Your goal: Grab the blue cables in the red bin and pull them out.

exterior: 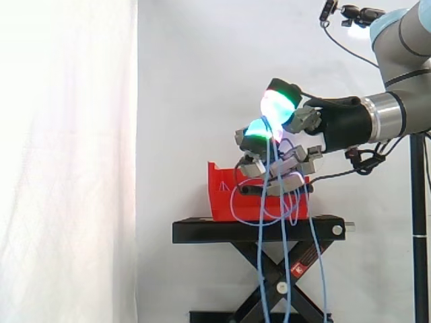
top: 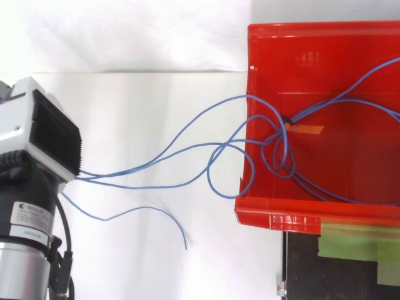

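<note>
One robot hand [exterior: 306,121] was present. Below it stood one red bin [top: 275,219] on one black stand [exterior: 202,231]. Several blue cables [top: 187,150] were pinched in the robot hand, too tangled to count. The bin held one orange tag [top: 306,129].

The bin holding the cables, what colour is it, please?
Red bin, best in top view.

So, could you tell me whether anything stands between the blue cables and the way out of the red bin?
No separate obstacle shows. The blue cables run from the hand over the red bin's wall; their bunch beside an orange tag inside might catch on that wall.
</note>
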Robot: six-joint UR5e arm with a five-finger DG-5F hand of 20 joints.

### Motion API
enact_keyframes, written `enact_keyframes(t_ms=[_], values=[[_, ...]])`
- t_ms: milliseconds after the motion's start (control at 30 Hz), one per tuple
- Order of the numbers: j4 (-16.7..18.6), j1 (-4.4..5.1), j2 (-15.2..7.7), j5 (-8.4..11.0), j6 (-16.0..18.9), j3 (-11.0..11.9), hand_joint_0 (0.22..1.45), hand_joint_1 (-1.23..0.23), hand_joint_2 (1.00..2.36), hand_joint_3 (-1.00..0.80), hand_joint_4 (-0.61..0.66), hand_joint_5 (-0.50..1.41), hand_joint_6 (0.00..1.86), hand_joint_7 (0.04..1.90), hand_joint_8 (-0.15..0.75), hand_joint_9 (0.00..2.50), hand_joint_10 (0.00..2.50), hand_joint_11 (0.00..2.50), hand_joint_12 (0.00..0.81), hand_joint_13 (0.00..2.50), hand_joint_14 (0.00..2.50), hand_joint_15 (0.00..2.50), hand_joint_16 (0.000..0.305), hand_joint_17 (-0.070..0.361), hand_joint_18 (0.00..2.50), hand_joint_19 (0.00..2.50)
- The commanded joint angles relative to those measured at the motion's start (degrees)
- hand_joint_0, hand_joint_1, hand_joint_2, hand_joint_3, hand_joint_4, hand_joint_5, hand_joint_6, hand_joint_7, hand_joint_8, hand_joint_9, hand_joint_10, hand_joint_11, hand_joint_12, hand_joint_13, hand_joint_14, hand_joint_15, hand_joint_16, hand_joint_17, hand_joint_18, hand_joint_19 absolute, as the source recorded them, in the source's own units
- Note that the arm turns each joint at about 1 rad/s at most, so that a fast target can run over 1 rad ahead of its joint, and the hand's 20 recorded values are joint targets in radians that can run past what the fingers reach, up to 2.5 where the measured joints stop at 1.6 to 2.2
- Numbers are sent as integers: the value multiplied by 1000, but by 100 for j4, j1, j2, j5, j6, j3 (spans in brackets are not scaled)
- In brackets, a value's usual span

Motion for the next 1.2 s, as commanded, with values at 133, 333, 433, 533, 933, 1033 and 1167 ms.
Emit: enact_keyframes(t_ms=[133, 333, 433, 533, 933, 1033, 1167], values=[[9, -3, -2, -6, -10, 1, 673, -716, 1000, -1000, 54, 716, 359, 645, 285, 880, 20, 804, 349, 1064, 1608, 1185, 56, 125, 1043, 1199], [27, -12, -2, -6, -10, 1, 654, -681, 1000, -1000, 75, 685, 381, 617, 290, 871, 19, 804, 358, 1065, 1583, 1165, 58, 131, 1037, 1184], [44, -12, -2, -6, -10, 1, 647, -662, 1000, -1000, 88, 699, 373, 624, 292, 869, 19, 806, 367, 1066, 1585, 1152, 59, 132, 1034, 1180], [62, -12, -2, -6, -10, -8, 639, -639, 1000, -1000, 86, 738, 352, 640, 297, 870, 19, 800, 367, 1064, 1593, 1145, 59, 134, 1035, 1179], [62, -12, 7, -6, -10, -8, 645, -665, 1000, -1000, 56, 959, 180, 798, 292, 967, 20, 819, 354, 1110, 1511, 1191, 59, 132, 1041, 1179], [53, -12, -2, -6, -10, -8, 668, -710, 1000, -1000, 46, 981, 169, 820, 281, 977, 21, 828, 344, 1124, 1462, 1244, 56, 125, 1038, 1186], [53, -12, -2, -6, -10, -8, 700, -755, 1000, -1000, 32, 992, 151, 844, 273, 978, 22, 827, 328, 1123, 1420, 1272, 53, 119, 1021, 1199]])
